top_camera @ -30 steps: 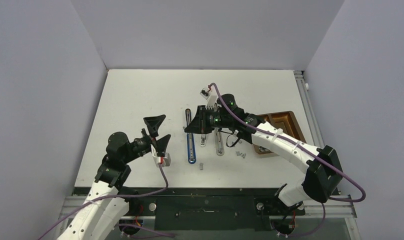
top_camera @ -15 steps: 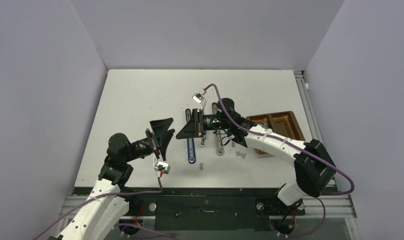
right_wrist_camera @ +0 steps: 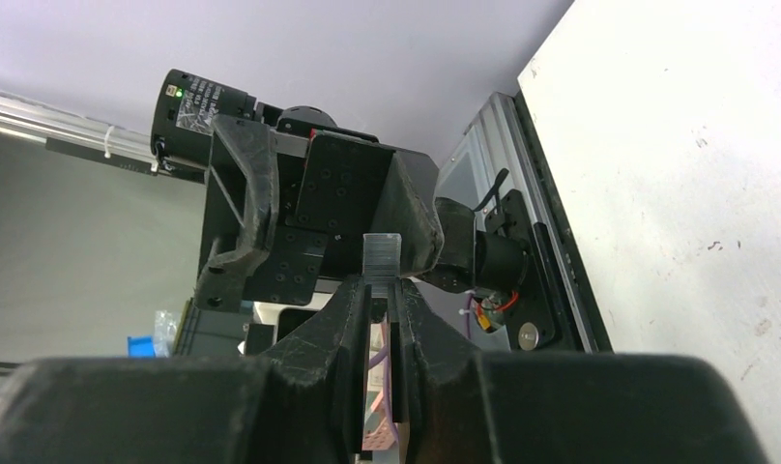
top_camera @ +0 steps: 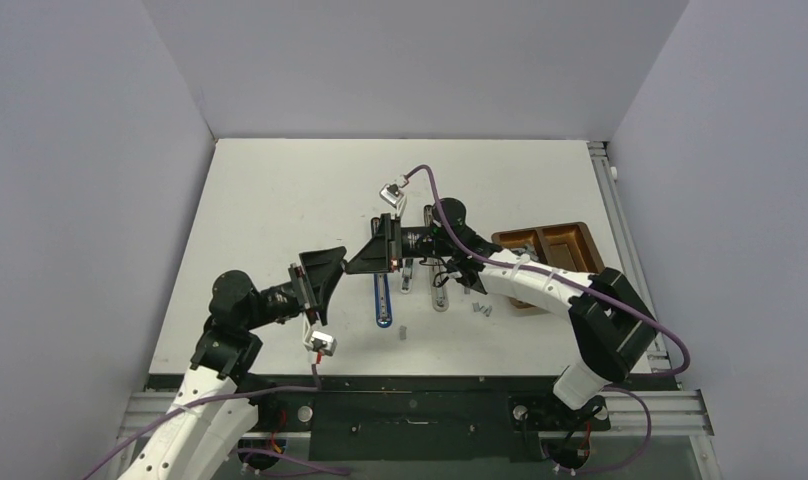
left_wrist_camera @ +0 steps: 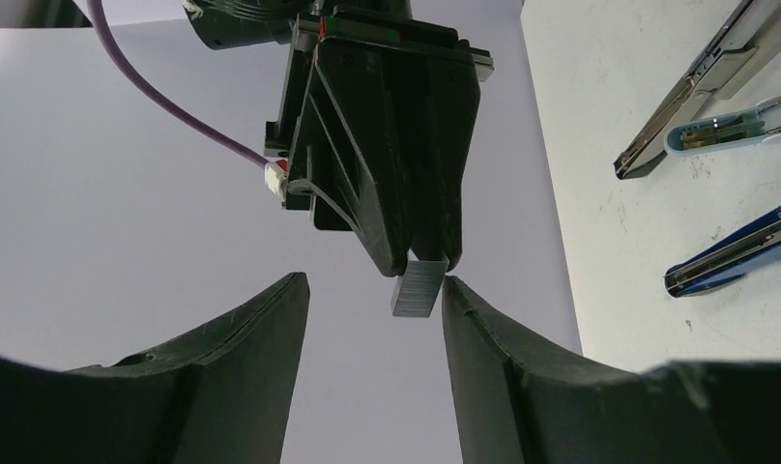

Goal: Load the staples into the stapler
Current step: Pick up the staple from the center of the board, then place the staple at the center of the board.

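The left arm [top_camera: 198,398] and right arm [top_camera: 542,285] have white shells between black joint housings, and each is trailed by a purple cable [left_wrist_camera: 174,108]. The left gripper [left_wrist_camera: 372,290] has matte black, wedge-shaped fingers [left_wrist_camera: 242,333] with blunt tips. The right gripper [left_wrist_camera: 420,263] is black with ribbed triangular fingers and a red-and-white connector [left_wrist_camera: 278,180] at its 9 o'clock side. At 10 o'clock in the right wrist view, a black motor [right_wrist_camera: 213,118] carries a white printed label [right_wrist_camera: 205,97] and a green light [right_wrist_camera: 181,92].
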`<state>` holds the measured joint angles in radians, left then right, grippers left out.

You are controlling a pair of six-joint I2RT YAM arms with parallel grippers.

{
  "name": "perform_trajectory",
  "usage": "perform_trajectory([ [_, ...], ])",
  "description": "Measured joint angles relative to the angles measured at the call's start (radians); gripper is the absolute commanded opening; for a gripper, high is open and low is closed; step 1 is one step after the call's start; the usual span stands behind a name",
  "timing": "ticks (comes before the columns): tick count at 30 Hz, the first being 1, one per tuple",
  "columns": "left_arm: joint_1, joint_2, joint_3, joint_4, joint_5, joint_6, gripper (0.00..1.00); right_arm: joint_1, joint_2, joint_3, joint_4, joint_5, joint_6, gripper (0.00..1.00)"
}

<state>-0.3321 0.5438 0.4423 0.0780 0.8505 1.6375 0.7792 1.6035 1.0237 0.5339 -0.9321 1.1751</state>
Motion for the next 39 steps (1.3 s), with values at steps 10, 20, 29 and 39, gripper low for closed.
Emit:
perform_trajectory([
  [10, 0.0, -0.006, 0.002, -0.052, 0.0, 0.01, 0.3, 0.0, 0.014, -0.005, 0.057, 0.0, 0.039, 0.09],
  [20, 0.0, 0.0, 0.015, -0.087, -0.003, 0.018, 0.09, 0.0, 0.015, -0.006, 0.066, 0.0, 0.048, 0.11],
  [29, 0.0, 0.019, 0.053, -0.202, -0.006, 0.075, 0.07, -0.006, 0.025, -0.005, 0.0, 0.0, 0.0, 0.53],
  [39, -0.002, 0.225, 0.135, -0.644, -0.048, 0.365, 0.07, -0.138, -0.18, -0.037, -0.482, 0.13, -0.306, 0.57],
])
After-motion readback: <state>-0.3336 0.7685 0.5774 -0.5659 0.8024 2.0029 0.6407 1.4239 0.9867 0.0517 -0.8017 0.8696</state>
